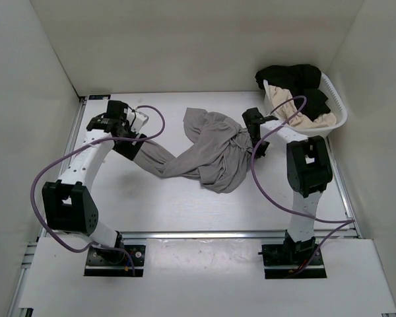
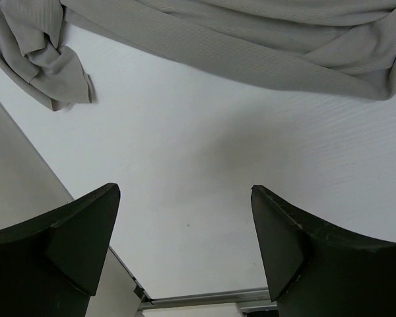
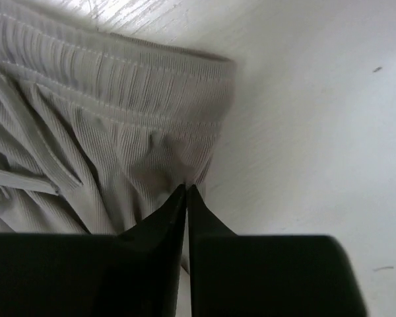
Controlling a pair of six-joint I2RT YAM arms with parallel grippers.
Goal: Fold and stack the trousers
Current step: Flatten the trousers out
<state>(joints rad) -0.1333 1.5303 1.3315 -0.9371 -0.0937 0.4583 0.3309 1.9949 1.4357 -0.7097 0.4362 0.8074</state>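
Since both arms are bolted at the near edge of the white counter (image 1: pixel 185 211), they reach away over it to the long, soft grey fabric trousers (image 1: pixel 208 155). These lie unfolded and twisted across the middle of the counter, one leg trailing toward the left edge and the gathered waist bunched toward the right. Over bare counter near the left edge, the left end effector (image 2: pixel 183 191) stands wide and holds nothing, with the leg just beyond its fingers, probably so it can come down on it. The right end effector (image 3: pixel 186 188) is narrow, its tips almost together on ribbed cloth just under the waistband, which puckers toward them. I judge this a pinch meant to lift and spread the garment. In the far right corner, a white plastic basket (image 1: pixel 338 99) holds a black garment (image 1: pixel 290 76) and a cream garment (image 1: pixel 307 119), out of the folding area.
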